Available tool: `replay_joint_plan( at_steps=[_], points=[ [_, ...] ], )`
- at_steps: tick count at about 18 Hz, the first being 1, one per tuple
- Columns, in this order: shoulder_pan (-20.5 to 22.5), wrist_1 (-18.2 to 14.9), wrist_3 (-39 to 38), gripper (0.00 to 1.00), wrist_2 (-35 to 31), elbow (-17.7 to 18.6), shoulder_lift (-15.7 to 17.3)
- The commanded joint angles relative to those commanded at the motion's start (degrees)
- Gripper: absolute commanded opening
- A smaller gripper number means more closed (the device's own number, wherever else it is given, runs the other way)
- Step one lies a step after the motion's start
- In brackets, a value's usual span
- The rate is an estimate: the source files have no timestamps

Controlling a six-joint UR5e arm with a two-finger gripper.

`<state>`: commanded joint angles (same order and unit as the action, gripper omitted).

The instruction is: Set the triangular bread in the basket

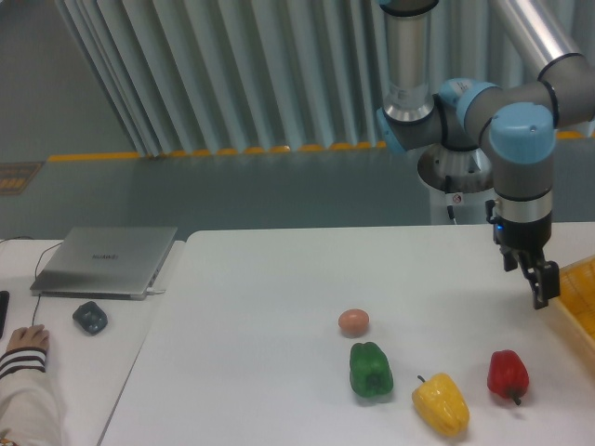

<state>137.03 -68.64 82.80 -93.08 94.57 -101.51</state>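
The triangular bread is not in view in this frame. At the right edge of the white table (279, 279), the yellow-orange lattice basket (578, 295) is cut off by the frame, so only its left part shows. My gripper (530, 282) hangs from the blue-jointed arm just left of the basket's rim, well above the tabletop. Its dark fingers (542, 284) stand apart with nothing between them, so it is open.
A small round brownish ball (353, 321), a green pepper (371, 370), a yellow pepper (441, 404) and a red pepper (508, 374) lie on the table's near part. On the left are a laptop (105, 261), a mouse (90, 318) and a person's hand (25, 339).
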Motion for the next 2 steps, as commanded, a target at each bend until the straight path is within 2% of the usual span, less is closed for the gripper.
replay_joint_plan(
  at_steps=[2],
  points=[
    [-0.8, -0.4, -2.1, 1.0, -0.1, 0.0, 0.3]
  ],
)
